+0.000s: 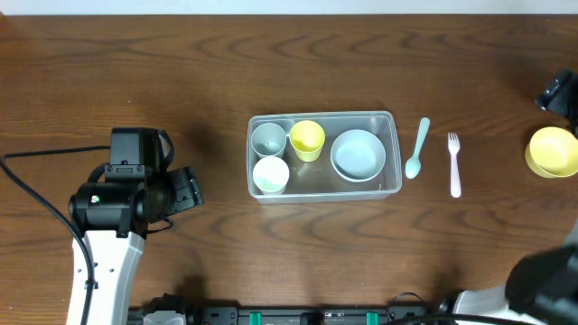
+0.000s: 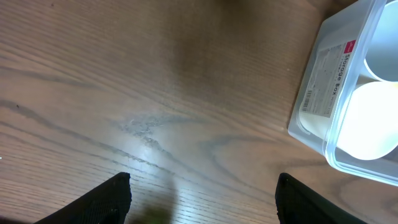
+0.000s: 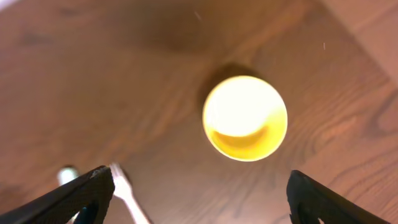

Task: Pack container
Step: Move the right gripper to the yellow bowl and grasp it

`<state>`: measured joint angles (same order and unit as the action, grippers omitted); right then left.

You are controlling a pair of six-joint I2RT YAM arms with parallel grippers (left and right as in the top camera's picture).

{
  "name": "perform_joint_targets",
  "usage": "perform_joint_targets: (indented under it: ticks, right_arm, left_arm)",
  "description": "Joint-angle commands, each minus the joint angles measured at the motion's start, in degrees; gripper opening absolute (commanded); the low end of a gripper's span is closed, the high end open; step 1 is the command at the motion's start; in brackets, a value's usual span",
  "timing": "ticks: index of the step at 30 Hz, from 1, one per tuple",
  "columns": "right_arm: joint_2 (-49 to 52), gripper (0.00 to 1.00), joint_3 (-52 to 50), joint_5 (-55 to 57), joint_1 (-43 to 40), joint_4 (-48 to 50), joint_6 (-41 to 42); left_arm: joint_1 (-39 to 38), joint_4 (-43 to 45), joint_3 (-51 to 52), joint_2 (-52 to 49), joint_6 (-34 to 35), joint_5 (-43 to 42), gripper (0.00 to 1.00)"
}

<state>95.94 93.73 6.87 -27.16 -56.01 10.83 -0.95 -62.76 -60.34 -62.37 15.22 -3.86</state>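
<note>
left claw [image 2: 203, 194] part open | container [image 2: 323, 81] near, to its right

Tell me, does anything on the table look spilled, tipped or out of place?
Nothing stands out. The container holds a grey cup, yellow cup, white cup and pale bowl, all upright; the spoon, fork and yellow bowl lie tidily to its right, unpacked.

Soft light came from above, and the overhead view was sharp. Glare bleached the yellow bowl [image 3: 245, 118] in the right wrist view and a white cup [image 2: 373, 121] in the container [image 2: 323, 74] in the left. The right wrist view looked blurry.
</note>
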Motion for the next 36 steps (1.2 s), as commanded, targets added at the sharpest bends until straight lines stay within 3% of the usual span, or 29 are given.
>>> perform_joint_targets:
  ticks: [1,13,21,25,32,36]
  right_arm:
    - [5.7,0.91,-0.7,-1.1,-2.0,0.0,-1.8]
    - [23.1,0.92,-0.7,-1.4,-3.3,1.9,-4.9]
    - [28.0,0.85,-0.7,-2.0,-3.3,2.4,-4.9]
    - [28.3,0.72,-0.7,-2.6,-3.3,2.7,-4.9]
    - [28.2,0.29,-0.7,-2.6,-3.3,2.9,-4.9]
    - [28.2,0.2,-0.7,-2.6,-3.3,2.9,-4.9]
  left_arm:
    - [0.3,-0.2,0.1,-0.1,0.3,0.8,0.75]
    - [0.3,-0.1,0.1,-0.1,0.3,0.8,0.75]
    - [0.3,-0.1,0.1,-0.1,0.3,0.8,0.75]
    - [0.3,-0.1,0.1,-0.1,0.3,0.8,0.75]
    - [0.3,-0.1,0.1,-0.1,0.3,0.8,0.75]
    - [0.3,-0.1,0.1,-0.1,0.3,0.8,0.75]
